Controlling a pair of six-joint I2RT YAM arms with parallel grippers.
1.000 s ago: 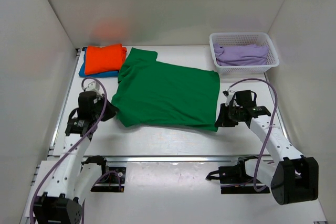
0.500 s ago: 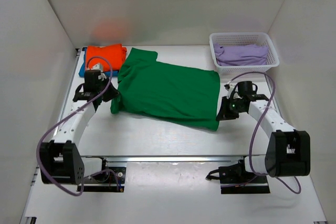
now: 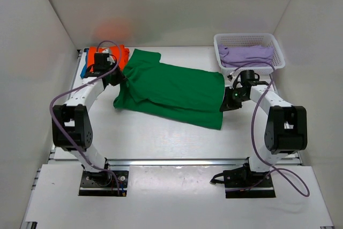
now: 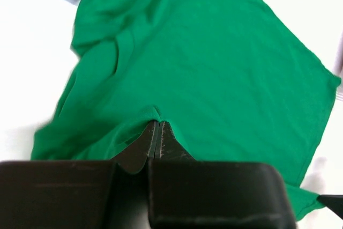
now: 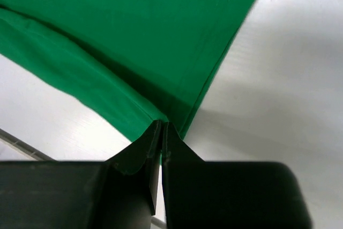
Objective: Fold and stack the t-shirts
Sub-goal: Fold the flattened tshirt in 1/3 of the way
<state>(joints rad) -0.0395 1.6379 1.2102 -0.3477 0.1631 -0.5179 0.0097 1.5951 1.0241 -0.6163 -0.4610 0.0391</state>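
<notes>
Green soft cloth t-shirt (image 3: 177, 87) lies on the white table (image 3: 161, 138), half folded — my left gripper (image 4: 156, 126) and right gripper (image 5: 162, 128) each pinch its near edge, so next I think I must carry it across evenly and let go.

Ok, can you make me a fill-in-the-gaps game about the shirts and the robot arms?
The left gripper and right gripper both pinch the green t-shirt, so neither is ____.
Under the orange t-shirt lies a folded t-shirt coloured ____.
The white basket holds a cloth coloured ____.
Missing words: open, blue, purple.
</notes>
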